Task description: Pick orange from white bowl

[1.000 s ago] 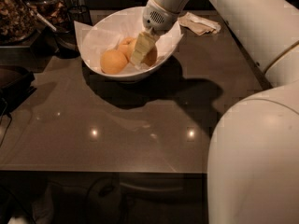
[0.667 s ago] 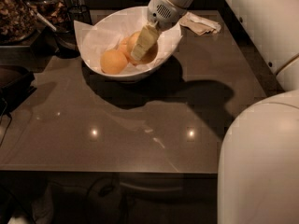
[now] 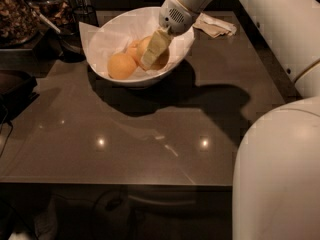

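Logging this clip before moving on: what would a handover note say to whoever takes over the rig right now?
End effector: down inside the white bowl, at the right-hand orange. Whether it has a hold cannot be told.
Things: all three fruits lie in the bowl, with the left orange and rear orange beside the targeted one. The bowl stands on the dark table.
Done: reach into the bowl.
Left: secure one orange and lift it clear of the rim.
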{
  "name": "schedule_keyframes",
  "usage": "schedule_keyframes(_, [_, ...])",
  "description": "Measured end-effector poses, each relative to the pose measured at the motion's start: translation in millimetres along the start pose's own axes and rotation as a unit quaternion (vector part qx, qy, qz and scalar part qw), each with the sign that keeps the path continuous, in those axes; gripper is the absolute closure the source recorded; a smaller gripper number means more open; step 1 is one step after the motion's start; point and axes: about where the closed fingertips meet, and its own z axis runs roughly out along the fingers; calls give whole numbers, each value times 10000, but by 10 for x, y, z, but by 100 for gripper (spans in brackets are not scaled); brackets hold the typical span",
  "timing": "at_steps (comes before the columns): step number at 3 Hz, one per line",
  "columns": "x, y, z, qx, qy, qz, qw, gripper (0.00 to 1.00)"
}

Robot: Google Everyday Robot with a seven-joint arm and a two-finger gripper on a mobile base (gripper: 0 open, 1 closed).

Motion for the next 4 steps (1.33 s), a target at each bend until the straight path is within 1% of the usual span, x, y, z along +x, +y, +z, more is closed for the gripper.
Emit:
schedule_keyframes(1, [-43,182,-169,-34,-375,-128,9992,100])
schedule_keyframes(2, [-35,538,-447,19,-756,-179,9970,100])
schedule_keyframes(3, [4,941,-694,116,-1042,-336,9939,100])
schedule_keyframes(4, [-1,957,-677,104,-1006,-373,9942,100])
